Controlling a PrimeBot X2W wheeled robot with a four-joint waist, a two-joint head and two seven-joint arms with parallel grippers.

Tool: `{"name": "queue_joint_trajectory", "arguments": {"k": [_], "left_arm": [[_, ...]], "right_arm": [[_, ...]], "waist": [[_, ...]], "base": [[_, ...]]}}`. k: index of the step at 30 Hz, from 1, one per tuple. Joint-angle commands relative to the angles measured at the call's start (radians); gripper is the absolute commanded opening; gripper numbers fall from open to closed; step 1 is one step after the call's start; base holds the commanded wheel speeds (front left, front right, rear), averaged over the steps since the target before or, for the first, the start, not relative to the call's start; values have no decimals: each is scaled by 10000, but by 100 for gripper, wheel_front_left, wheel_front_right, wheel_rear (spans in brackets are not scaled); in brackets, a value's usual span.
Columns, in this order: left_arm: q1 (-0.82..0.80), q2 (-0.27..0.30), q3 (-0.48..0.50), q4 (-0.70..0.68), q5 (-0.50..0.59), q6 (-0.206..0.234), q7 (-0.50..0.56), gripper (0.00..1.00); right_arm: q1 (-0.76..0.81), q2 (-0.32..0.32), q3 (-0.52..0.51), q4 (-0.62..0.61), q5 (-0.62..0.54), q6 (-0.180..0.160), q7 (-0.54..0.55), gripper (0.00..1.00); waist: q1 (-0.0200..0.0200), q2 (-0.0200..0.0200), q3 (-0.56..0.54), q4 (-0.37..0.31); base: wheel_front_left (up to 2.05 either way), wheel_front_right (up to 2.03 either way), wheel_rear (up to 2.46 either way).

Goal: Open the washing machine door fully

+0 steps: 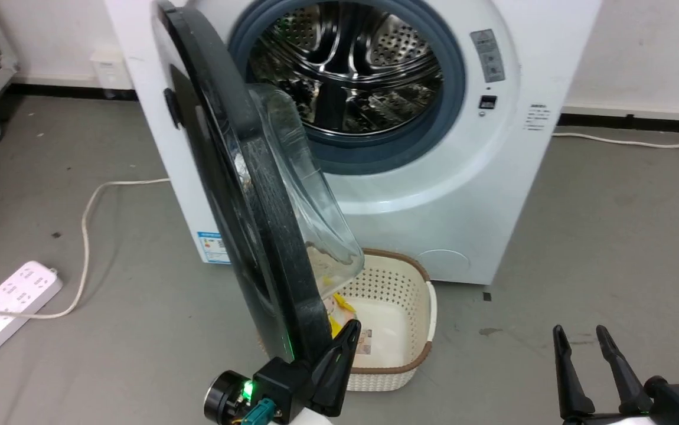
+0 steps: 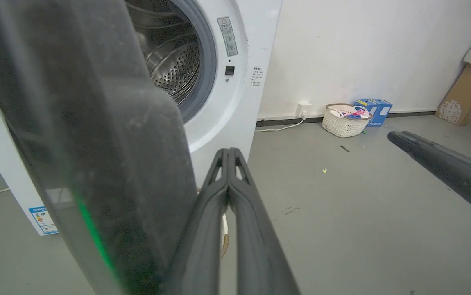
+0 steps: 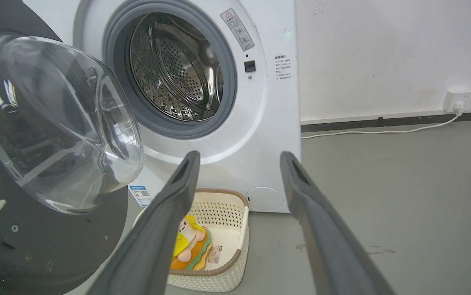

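The white washing machine (image 1: 463,195) faces me with its steel drum (image 1: 345,65) open. Its door (image 1: 239,195), a big black disc with a clear glass bowl (image 1: 310,195), stands swung out and edge-on to the head view. My left gripper (image 1: 348,330) is shut with nothing in it, its fingers (image 2: 228,172) lying close along the inner side of the door's lower rim (image 2: 137,184). At the lower right my right gripper (image 1: 583,336) stands open and apart from the door. In the right wrist view its fingers (image 3: 186,172) frame the machine's front, with the door's bowl (image 3: 55,119) to their left.
A cream basket (image 1: 398,277) with a yellow toy (image 3: 190,246) sits on the floor under the door. A white power strip (image 1: 9,301) and its cable (image 1: 85,218) lie left. Another basket (image 2: 344,121) and a blue box (image 2: 372,110) stand by the wall.
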Motion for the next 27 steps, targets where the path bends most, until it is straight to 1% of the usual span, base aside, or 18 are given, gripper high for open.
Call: {"name": "queue_joint_trajectory", "arguments": {"k": [1,4,5,7,8,9,10,11,12,13,14,15,18,19,21,22,26,27], "left_arm": [[-115,54,90,124,-26,97,-57,0],[-148,90,125,250,-53,128,-103,0],[-148,90,125,250,-53,128,-103,0],[-116,127,126,292,-88,146,-113,0],[-116,127,126,292,-88,146,-113,0],[-81,149,116,308,-113,154,-107,0],[-81,149,116,308,-113,154,-107,0],[-64,156,111,314,-129,160,-105,0],[-34,172,106,326,-166,172,-87,0],[-34,172,106,326,-166,172,-87,0],[-16,182,121,320,-207,196,-79,0],[-16,182,121,320,-207,196,-79,0],[-4,209,202,300,-284,259,-90,0],[-1,229,307,286,-363,320,-108,0],[-5,235,374,280,-424,347,-113,0],[-53,273,507,264,-498,405,-131,0],[-179,308,766,222,-619,534,-198,0],[-274,358,1008,219,-718,643,-263,0]], "right_arm": [[95,48,-11,46,81,10,-45,100],[123,48,5,83,169,10,-45,100],[123,48,5,83,169,10,-45,100],[146,48,3,105,233,10,-45,100],[146,48,3,105,233,10,-45,100],[148,48,3,113,276,10,-45,100],[148,48,3,113,276,10,-45,100],[149,48,15,118,293,10,-45,100],[150,48,56,134,317,10,-45,100],[150,48,56,134,317,10,-45,100],[150,48,103,159,318,10,-45,100],[150,48,103,159,318,10,-45,100],[142,48,153,179,303,10,-45,100],[129,48,191,189,272,10,-45,100],[113,48,213,193,249,10,-45,100],[74,48,261,205,184,10,-45,100],[-12,49,340,229,76,10,-45,100],[-76,48,409,254,13,10,-45,100]], "waist": [[0,-1,0,191],[0,-1,-17,538],[0,-1,-17,538],[0,-1,-36,1003],[0,-1,-36,1003],[0,-1,-46,1359],[0,-1,-46,1359],[0,-1,-53,1549],[0,-1,-64,1941],[0,-1,-64,1941],[0,-1,-73,2331],[0,-1,-73,2331],[0,-1,-78,2877],[0,-1,-47,3198],[0,-1,-20,3340],[0,-1,55,3580],[0,-1,215,3815],[0,-1,341,3881]], "base": [[0,0,0],[0,0,0],[0,0,0],[0,0,0],[0,0,0],[0,0,0],[0,0,0],[0,0,0],[0,0,0],[0,0,0],[0,0,0],[0,0,0],[0,0,0],[0,0,0],[0,0,0],[0,0,0],[0,0,0],[0,0,0]]}}
